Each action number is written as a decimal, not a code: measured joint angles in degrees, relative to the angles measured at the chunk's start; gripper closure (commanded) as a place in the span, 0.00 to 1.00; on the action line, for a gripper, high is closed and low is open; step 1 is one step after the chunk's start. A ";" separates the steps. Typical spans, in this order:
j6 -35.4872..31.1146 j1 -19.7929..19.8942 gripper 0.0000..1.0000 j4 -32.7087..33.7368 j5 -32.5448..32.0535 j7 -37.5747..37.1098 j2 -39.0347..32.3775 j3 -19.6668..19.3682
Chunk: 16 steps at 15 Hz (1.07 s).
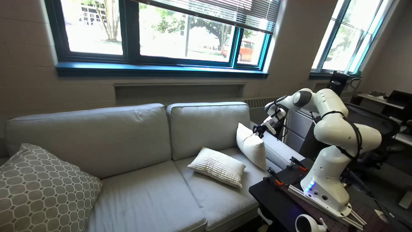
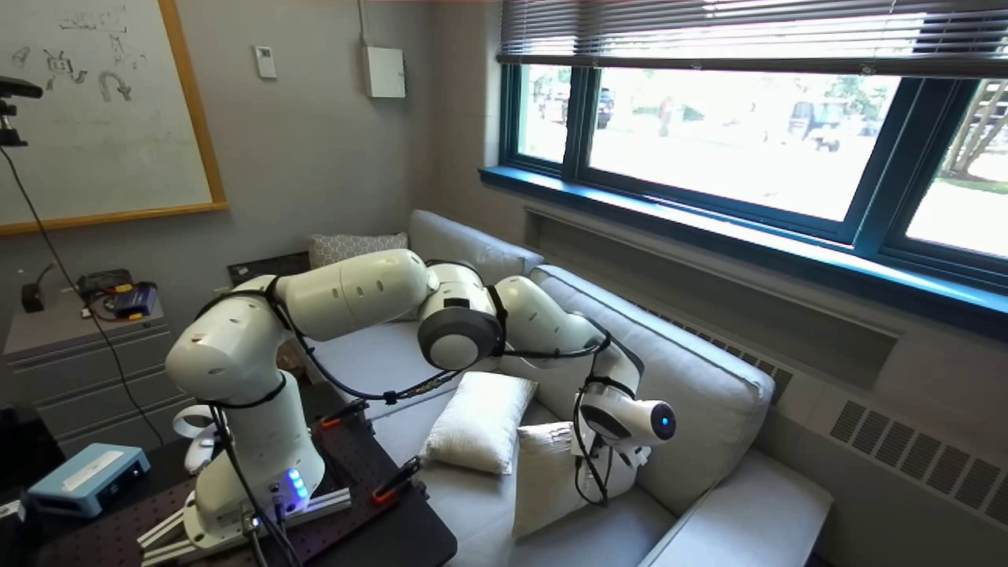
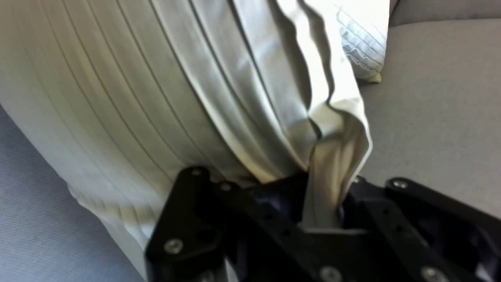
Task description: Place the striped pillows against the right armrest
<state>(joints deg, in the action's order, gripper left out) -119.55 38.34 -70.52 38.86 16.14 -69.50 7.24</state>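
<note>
A: Gripper (image 3: 323, 211)?
B: Wrist view's showing it: jaws are sitting nearly together, pinching a fold of a striped pillow (image 1: 252, 148). Exterior views are leaving that unclear.
A: Where's that pillow sitting?
B: Tilted, near the right armrest (image 1: 280, 150); an exterior view is showing seat cushion (image 2: 622, 526) between them.
A: Other striped pillow (image 1: 219, 167)?
B: Lying farther from the armrest; wrist view's catching only a corner. Lattice-patterned pillow (image 1: 48, 190) is sitting farthest off, showing in both exterior views only.
</note>
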 measured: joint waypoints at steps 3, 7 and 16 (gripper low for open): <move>2.24 2.17 0.97 2.67 -0.10 2.52 -2.08 -1.25; -0.32 3.28 0.97 5.23 -1.54 3.06 -3.96 -4.93; -21.39 -1.64 0.98 2.71 -1.70 -6.78 0.86 -16.22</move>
<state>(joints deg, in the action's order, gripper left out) -140.94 36.71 -67.82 37.16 9.36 -68.64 -8.97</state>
